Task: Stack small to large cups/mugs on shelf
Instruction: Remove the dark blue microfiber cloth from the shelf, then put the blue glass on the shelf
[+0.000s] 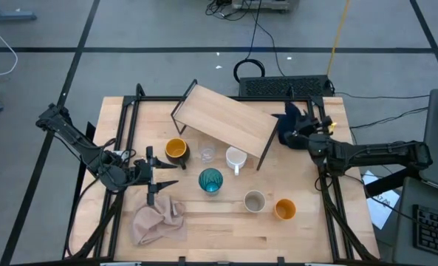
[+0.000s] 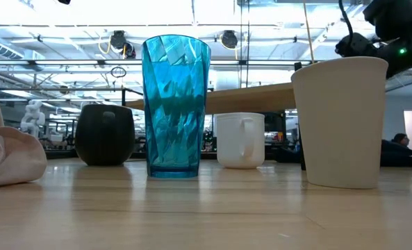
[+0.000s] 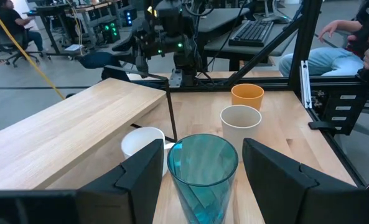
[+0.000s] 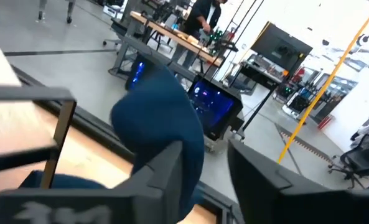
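My left gripper (image 1: 170, 174) (image 3: 203, 149) is open and points toward the table's right. The tall teal tumbler (image 1: 210, 180) (image 3: 204, 174) stands upright just ahead of it, in line with the gap between its fingers, untouched. The black mug with the orange inside (image 1: 176, 150), the tiny clear glass (image 1: 207, 153) and the white handled mug (image 1: 235, 158) stand in front of the light-wood shelf (image 1: 226, 118). The beige cup (image 1: 255, 201) and the orange cup (image 1: 284, 210) stand nearer. My right gripper (image 1: 292, 133) (image 4: 212, 155) is at the shelf's right end, opening at the navy cloth (image 1: 289, 120). My right gripper is letting go of the navy cloth, its two fingers apart. A bunched part (image 4: 190, 158) runs down into the narrow gap, and the rest of the cloth (image 4: 162, 118) bulges out ahead of the fingertips. One layer or several, I cannot tell.
A pink cloth (image 1: 159, 222) lies crumpled near the table's near left edge, on the near side of my left gripper. The shelf sits askew across the far middle on its black wire frame (image 1: 180, 111). A keyboard (image 1: 281, 86) lies beyond the table's far edge. People sit in the room behind.
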Controlling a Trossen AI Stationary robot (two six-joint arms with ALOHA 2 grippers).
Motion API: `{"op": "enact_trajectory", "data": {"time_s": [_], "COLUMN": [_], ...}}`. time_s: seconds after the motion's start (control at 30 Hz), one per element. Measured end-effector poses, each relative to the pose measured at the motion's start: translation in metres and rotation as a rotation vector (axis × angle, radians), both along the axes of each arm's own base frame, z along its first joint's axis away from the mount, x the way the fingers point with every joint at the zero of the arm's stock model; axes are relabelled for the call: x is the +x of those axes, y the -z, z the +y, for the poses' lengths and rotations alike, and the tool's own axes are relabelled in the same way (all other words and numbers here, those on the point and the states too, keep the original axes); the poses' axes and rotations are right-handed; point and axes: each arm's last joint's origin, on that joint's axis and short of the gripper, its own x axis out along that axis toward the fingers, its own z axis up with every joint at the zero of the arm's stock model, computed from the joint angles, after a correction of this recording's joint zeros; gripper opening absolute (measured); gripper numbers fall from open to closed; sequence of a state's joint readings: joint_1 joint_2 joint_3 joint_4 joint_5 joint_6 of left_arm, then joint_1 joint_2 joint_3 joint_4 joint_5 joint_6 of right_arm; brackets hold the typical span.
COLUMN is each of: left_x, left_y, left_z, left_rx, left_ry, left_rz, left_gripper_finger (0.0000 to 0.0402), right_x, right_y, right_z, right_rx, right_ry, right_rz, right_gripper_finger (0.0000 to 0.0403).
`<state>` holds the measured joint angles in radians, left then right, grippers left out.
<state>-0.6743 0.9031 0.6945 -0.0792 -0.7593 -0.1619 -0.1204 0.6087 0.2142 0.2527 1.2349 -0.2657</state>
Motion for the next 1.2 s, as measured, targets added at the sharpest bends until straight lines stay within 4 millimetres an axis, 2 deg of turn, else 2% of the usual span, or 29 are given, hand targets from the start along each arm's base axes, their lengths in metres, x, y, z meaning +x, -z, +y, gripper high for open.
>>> {"op": "enact_trajectory", "data": {"time_s": [0.17,0.3,0.6,0.67,0.8,0.93,1.2], "left_x": [0.0,0.0,0.0,0.0,0.0,0.001,0.002], "left_y": [0.0,0.0,0.0,0.0,-0.001,-0.007,-0.016], "left_z": [0.0,0.0,0.0,0.0,0.0,-0.001,-0.001], "left_rx": [0.0,0.0,0.0,0.0,-0.004,-0.005,0.053], "left_ry": [0.0,0.0,0.0,0.0,-0.001,0.001,0.008], "left_rz": [0.0,0.0,0.0,0.0,-0.009,-0.056,-0.124], "left_gripper_finger": [0.0218,0.0218,0.0218,0.0218,0.0218,0.0218,0.0218], "right_x": [0.0,0.0,0.0,0.001,0.0,0.004,0.011], "right_y": [-0.007,-0.011,-0.012,-0.017,-0.046,-0.085,-0.154], "right_z": [0.0,-0.001,-0.001,0.0,0.009,0.032,0.091], "right_rx": [-0.038,-0.055,-0.061,-0.078,-0.14,-0.172,-0.08], "right_ry": [0.046,0.046,0.046,0.043,-0.033,-0.255,-0.687], "right_rz": [0.016,0.023,0.031,0.015,-0.148,-0.274,-0.26], "right_gripper_finger": [0.0195,0.0226,0.0226,0.0222,0.0214,0.0206,0.0197]}}
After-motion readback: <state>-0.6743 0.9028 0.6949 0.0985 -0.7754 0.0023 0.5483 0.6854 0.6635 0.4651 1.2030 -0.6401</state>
